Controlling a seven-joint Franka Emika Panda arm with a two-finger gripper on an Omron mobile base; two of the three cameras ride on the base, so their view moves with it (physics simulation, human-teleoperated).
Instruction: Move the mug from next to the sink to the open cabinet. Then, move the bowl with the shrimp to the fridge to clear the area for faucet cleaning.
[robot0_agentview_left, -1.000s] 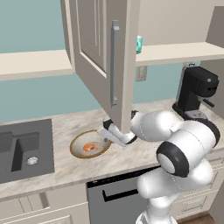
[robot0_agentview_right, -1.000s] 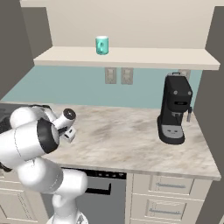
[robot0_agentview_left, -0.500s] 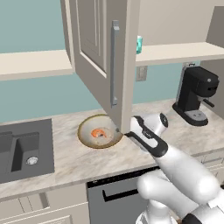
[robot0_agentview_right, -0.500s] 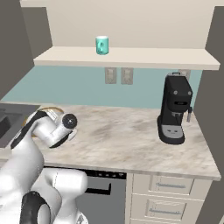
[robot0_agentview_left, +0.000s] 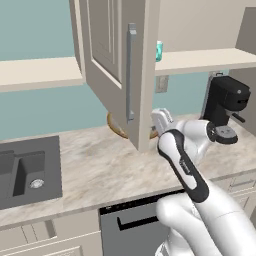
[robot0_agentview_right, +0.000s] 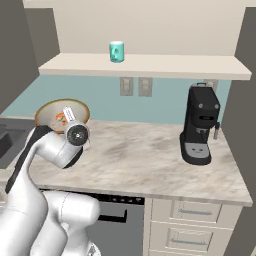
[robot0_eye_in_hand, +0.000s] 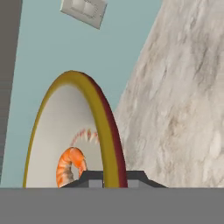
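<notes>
We see the bowl (robot0_agentview_right: 56, 113) lifted off the counter (robot0_agentview_right: 145, 155), tilted, with the shrimp (robot0_agentview_right: 60, 118) lying inside it. The gripper (robot0_eye_in_hand: 111, 178) pinches the bowl's rim, a finger on each side of it. In the left base view the bowl (robot0_agentview_left: 116, 128) peeks from behind the cabinet (robot0_agentview_left: 117, 70) door. The mug (robot0_agentview_right: 116, 51) stands on the shelf (robot0_agentview_right: 150, 65) above. A black coffee machine (robot0_agentview_right: 200, 124) sits on the counter, well apart.
</notes>
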